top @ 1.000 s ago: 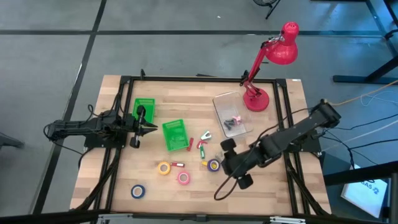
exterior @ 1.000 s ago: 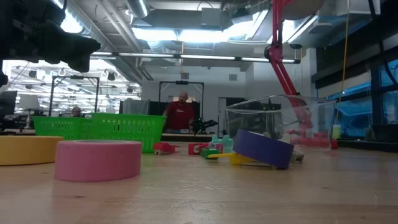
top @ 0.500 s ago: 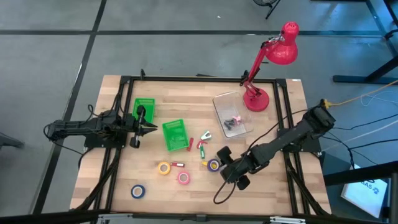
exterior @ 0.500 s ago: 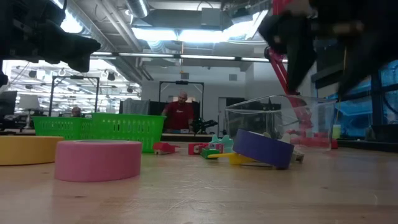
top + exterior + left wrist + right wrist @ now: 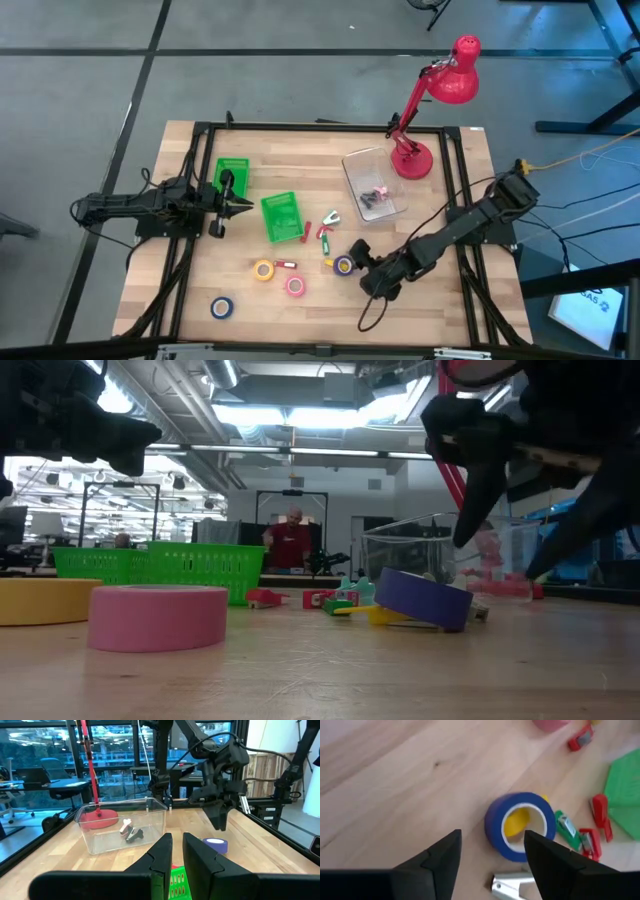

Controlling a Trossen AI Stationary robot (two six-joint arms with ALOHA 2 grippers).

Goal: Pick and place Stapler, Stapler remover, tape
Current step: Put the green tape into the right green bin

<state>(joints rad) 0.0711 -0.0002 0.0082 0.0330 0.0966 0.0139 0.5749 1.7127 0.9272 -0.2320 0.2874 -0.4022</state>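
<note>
Tape [image 5: 521, 826], a blue roll, lay on the table near the bins, not yet gripped. Right gripper [image 5: 492, 851] was poised above it, fingers wide; lowering astride the rim was judged next. Left gripper [image 5: 177, 851] was parked, fingers narrow.

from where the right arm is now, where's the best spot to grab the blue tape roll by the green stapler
Come straight down on the blue tape roll with the open right pincer: one finger through its hole, one outside its wall. It seems to rest tilted on something yellow, leaving the top rim clear.

I can read no text, label or number in any view. A white sign [image 5: 590, 305] beside the table carries illegible print.
</note>
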